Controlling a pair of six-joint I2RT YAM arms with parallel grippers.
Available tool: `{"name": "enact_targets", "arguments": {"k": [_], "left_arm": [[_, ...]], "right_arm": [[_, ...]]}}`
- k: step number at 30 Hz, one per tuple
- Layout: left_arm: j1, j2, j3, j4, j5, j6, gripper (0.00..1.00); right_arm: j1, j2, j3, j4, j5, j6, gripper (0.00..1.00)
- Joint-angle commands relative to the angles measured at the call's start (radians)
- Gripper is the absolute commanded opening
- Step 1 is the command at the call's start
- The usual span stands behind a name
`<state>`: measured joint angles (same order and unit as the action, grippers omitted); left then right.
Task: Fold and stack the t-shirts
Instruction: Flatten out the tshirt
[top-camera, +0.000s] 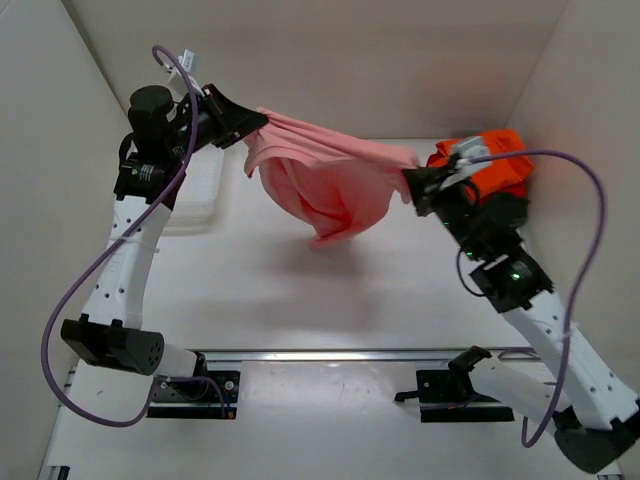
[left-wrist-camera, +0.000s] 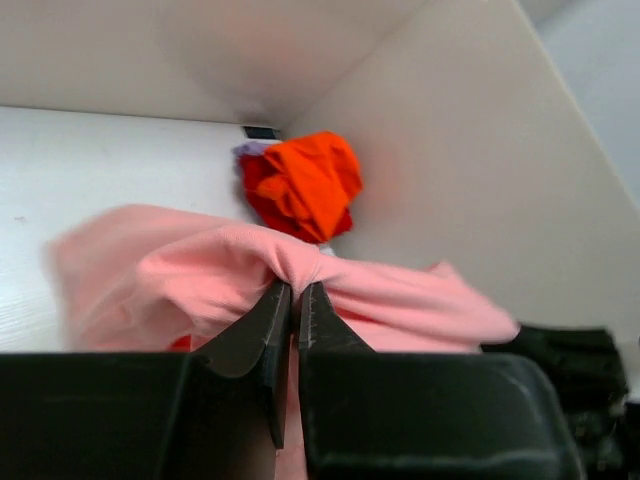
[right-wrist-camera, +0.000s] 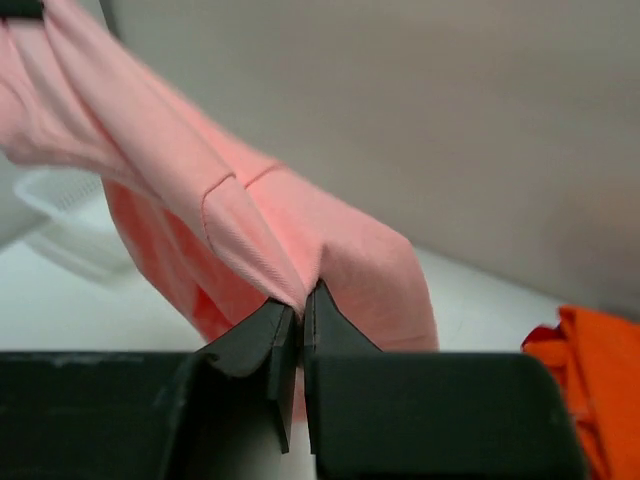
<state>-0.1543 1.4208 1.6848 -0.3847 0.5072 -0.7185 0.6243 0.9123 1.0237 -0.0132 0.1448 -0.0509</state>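
Observation:
A salmon-pink t-shirt (top-camera: 335, 180) hangs in the air, stretched between my two grippers, its body sagging down in the middle above the table. My left gripper (top-camera: 262, 118) is shut on its left end; in the left wrist view the pink cloth (left-wrist-camera: 200, 275) bunches at the closed fingertips (left-wrist-camera: 296, 290). My right gripper (top-camera: 412, 182) is shut on its right end, with pink cloth (right-wrist-camera: 250, 220) pinched at the fingertips (right-wrist-camera: 302, 298). A bright orange and red t-shirt pile (top-camera: 500, 170) lies crumpled at the back right; it also shows in the left wrist view (left-wrist-camera: 300, 185) and the right wrist view (right-wrist-camera: 590, 385).
A white mesh basket (top-camera: 195, 195) stands at the back left behind the left arm, also seen in the right wrist view (right-wrist-camera: 70, 225). White walls enclose the table on the left, back and right. Purple cables loop off both arms.

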Motion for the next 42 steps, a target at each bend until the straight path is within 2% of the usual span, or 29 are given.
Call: {"name": "enact_targets", "arguments": {"k": [1,2,5,7,9,10,11,13,15,17,19,20,21,22,23,24,25,26,28,29,35,37,38,39,40,42], "left_arm": [[0.007,-0.052,0.088,-0.002,-0.062,-0.002,0.00],[0.006,-0.075,0.084,0.000,-0.043,-0.015,0.00],[-0.001,-0.155,0.046,0.013,0.000,-0.035,0.00],[-0.004,-0.184,0.049,0.004,0.007,-0.036,0.00],[-0.001,-0.181,0.035,0.006,0.025,-0.033,0.00],[-0.008,-0.172,0.011,0.016,0.030,-0.032,0.00],[-0.011,-0.152,-0.022,0.029,0.031,-0.029,0.00],[-0.027,-0.094,-0.055,0.053,0.050,-0.027,0.00],[-0.047,0.030,-0.060,0.069,0.057,-0.013,0.00],[-0.074,0.175,0.048,0.057,0.068,-0.001,0.00],[-0.096,0.420,0.247,0.015,0.092,0.016,0.00],[-0.108,0.493,0.455,-0.041,0.105,0.014,0.00],[-0.114,0.636,0.724,-0.109,0.120,-0.001,0.00],[-0.111,0.779,0.869,-0.111,0.157,-0.075,0.00],[-0.093,0.826,1.073,-0.052,0.174,-0.137,0.00],[-0.079,0.871,1.114,0.089,0.223,-0.257,0.00],[-0.073,0.835,1.078,0.151,0.267,-0.344,0.00],[-0.058,0.793,0.946,0.258,0.274,-0.357,0.00],[-0.051,0.570,0.635,0.294,0.207,-0.232,0.00],[-0.053,0.490,0.577,0.281,0.171,-0.166,0.00],[-0.086,0.330,0.239,0.225,0.189,0.003,0.00],[-0.106,0.269,0.033,0.230,0.168,0.055,0.00],[-0.103,0.227,-0.024,0.233,0.143,0.074,0.02],[-0.046,0.167,-0.260,0.256,0.084,0.100,0.38],[-0.016,0.150,-0.310,0.250,0.068,0.108,0.68],[0.050,0.127,-0.370,0.234,0.060,0.120,0.77]], "right_arm": [[-0.203,-0.113,0.113,-0.246,-0.313,0.048,0.00],[-0.230,-0.139,0.127,-0.263,-0.421,0.045,0.00],[-0.377,-0.219,0.153,-0.274,-0.580,0.123,0.00],[-0.547,-0.233,0.185,-0.286,-0.687,0.156,0.00],[-0.723,-0.211,0.176,-0.251,-0.953,0.195,0.00],[-0.817,-0.211,0.158,-0.213,-1.018,0.263,0.00],[-0.819,-0.192,0.116,-0.152,-1.033,0.295,0.00],[-0.696,-0.155,0.062,-0.100,-0.935,0.281,0.00],[-0.597,-0.040,0.103,-0.155,-0.779,0.203,0.00],[-0.507,0.065,0.173,-0.182,-0.671,0.099,0.00],[-0.465,0.158,0.260,-0.162,-0.517,0.066,0.00],[-0.456,0.209,0.280,-0.147,-0.484,0.012,0.00],[-0.463,0.247,0.333,-0.131,-0.446,-0.004,0.00],[-0.474,0.272,0.376,-0.096,-0.423,-0.004,0.00],[-0.483,0.266,0.398,-0.085,-0.421,-0.007,0.00],[-0.498,0.264,0.432,-0.061,-0.412,-0.016,0.01],[-0.494,0.257,0.465,-0.047,-0.389,-0.023,0.00],[-0.492,0.252,0.486,-0.053,-0.386,-0.038,0.00],[-0.500,0.247,0.556,-0.102,-0.413,-0.024,0.00],[-0.512,0.241,0.555,-0.122,-0.431,-0.021,0.00],[-0.404,0.185,0.353,-0.157,-0.367,-0.040,0.00],[-0.333,0.157,0.273,-0.184,-0.335,-0.032,0.00],[-0.313,0.137,0.230,-0.220,-0.326,-0.030,0.00],[-0.197,0.104,0.122,-0.266,-0.359,-0.026,0.00],[-0.129,0.103,0.058,-0.289,-0.425,-0.023,0.00],[-0.042,0.111,-0.005,-0.327,-0.537,-0.015,0.00]]}}
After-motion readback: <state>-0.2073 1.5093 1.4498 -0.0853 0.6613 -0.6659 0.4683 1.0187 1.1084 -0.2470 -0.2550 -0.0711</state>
